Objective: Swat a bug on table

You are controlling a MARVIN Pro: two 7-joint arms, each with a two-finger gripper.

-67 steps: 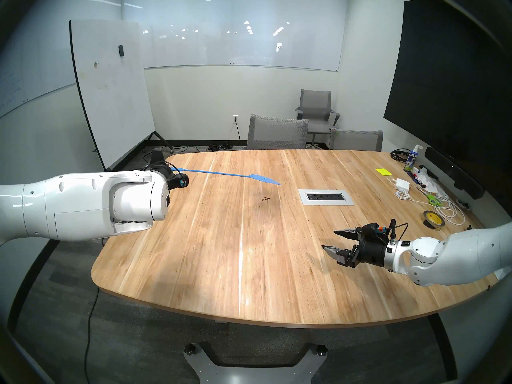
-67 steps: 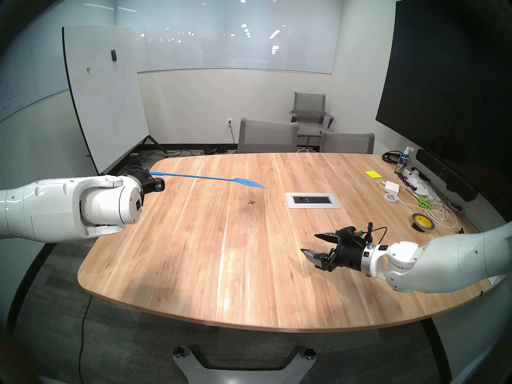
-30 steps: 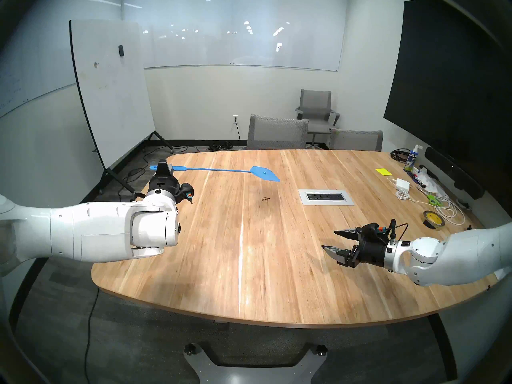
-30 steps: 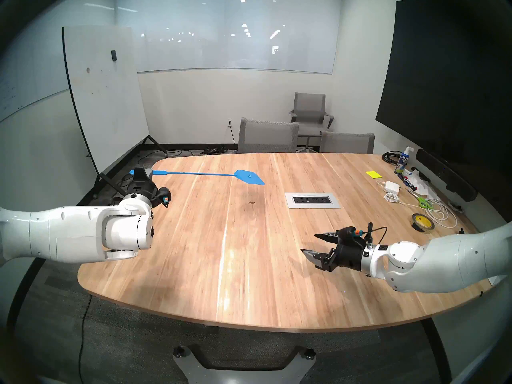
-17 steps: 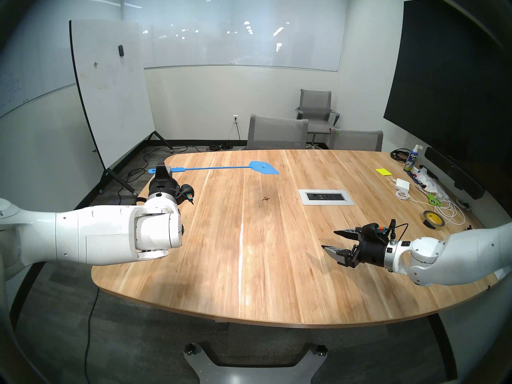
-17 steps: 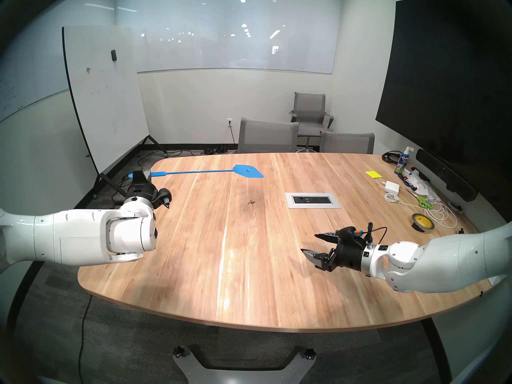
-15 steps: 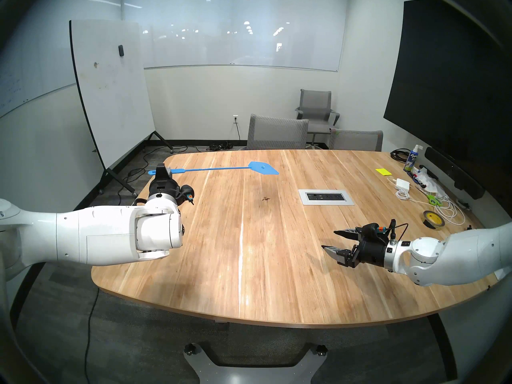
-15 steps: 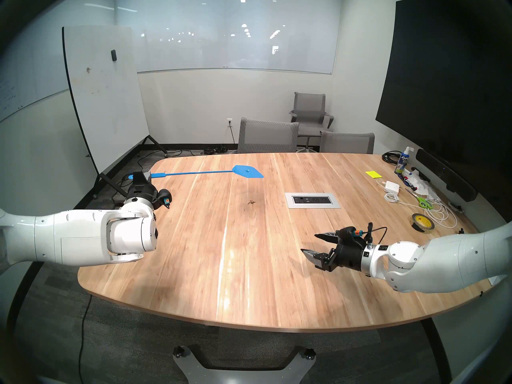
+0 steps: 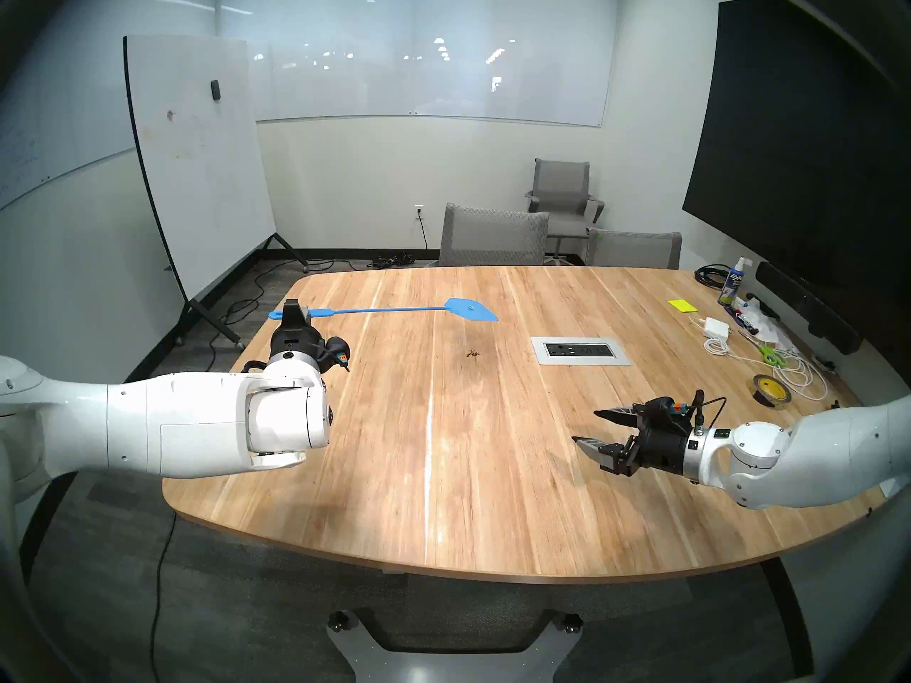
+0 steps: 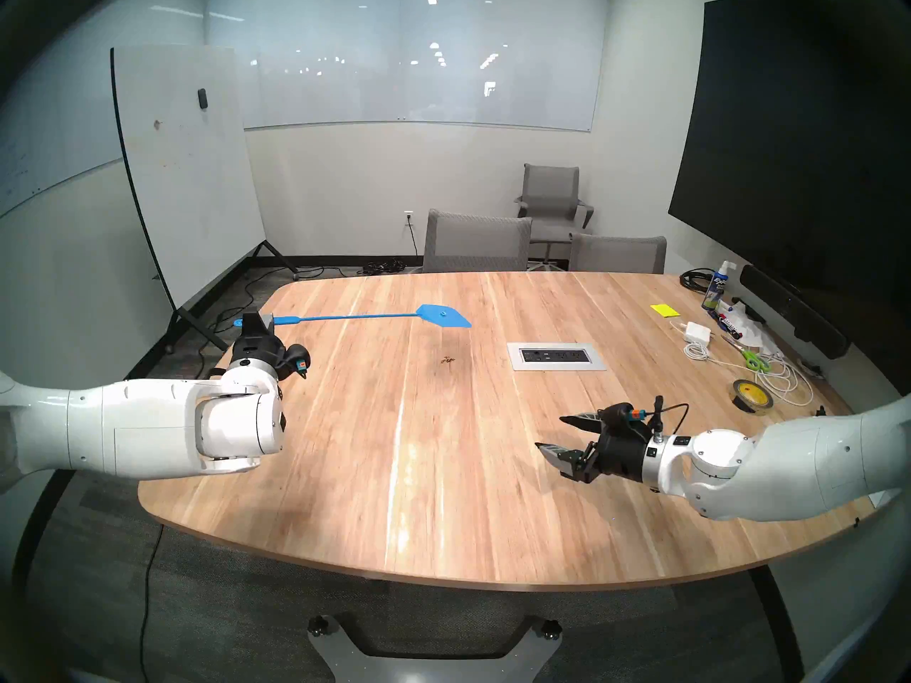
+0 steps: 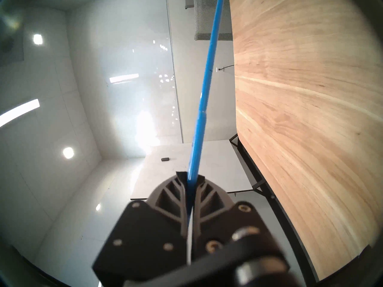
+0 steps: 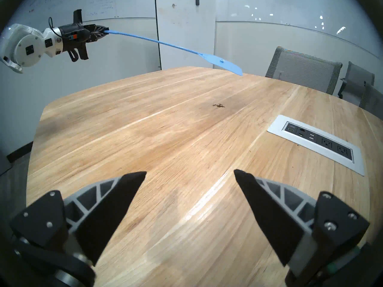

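The bug [image 9: 473, 355] is a tiny dark speck with thin legs on the light-wood table [image 9: 394, 470], left of the power panel; it also shows in the right wrist view [image 12: 218, 105]. My left gripper [image 9: 295, 308] is shut on the handle of a blue fly swatter [image 9: 389, 311] and holds it level above the table's far left. The swatter head [image 9: 471, 309] hangs in the air beyond the bug, apart from it. In the left wrist view the fingers [image 11: 182, 189] clamp the handle [image 11: 202, 106]. My right gripper [image 9: 589, 426] is open and empty over the table's right side.
A silver power-outlet panel [image 9: 580, 350] is set into the table right of the bug. Tape roll [image 9: 771, 391], scissors [image 9: 772, 355], white charger and cable [image 9: 717, 328], sticky notes [image 9: 683, 305] and a spray bottle [image 9: 733, 283] crowd the right end. Grey chairs [image 9: 493, 236] stand behind the far edge.
The left arm turned and drew back toward me; the swatter head rose, turned flatter, then came down a little. The bug and the right arm have not moved.
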